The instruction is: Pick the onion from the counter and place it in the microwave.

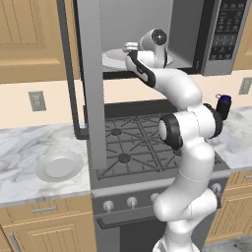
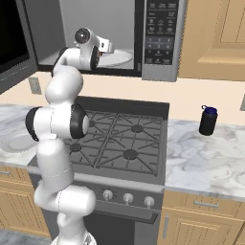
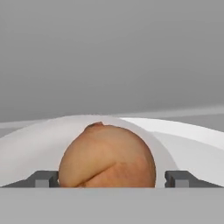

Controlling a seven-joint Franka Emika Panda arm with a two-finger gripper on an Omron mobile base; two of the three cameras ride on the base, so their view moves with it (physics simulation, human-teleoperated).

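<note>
The onion [image 3: 107, 155], a brown-orange bulb with its tip up, sits over the round white turntable [image 3: 188, 140] inside the microwave [image 1: 227, 29]. My gripper [image 3: 112, 178] straddles it. The left fingertip [image 3: 43, 179] is at the onion's edge, and a narrow gap shows between the onion and the right fingertip [image 3: 179, 178], so the gripper looks open. From the base, the hand [image 1: 132, 48] reaches into the microwave cavity above the turntable [image 2: 119, 58]; the onion is hidden there by the hand. The microwave door [image 1: 91, 74] stands swung open to the left.
A black gas stove [image 1: 133, 142] lies below the microwave. An empty white plate [image 1: 59, 165] rests on the marbled counter [image 1: 19, 147] at the left. A dark blue bottle [image 2: 208, 120] stands on the counter right of the stove.
</note>
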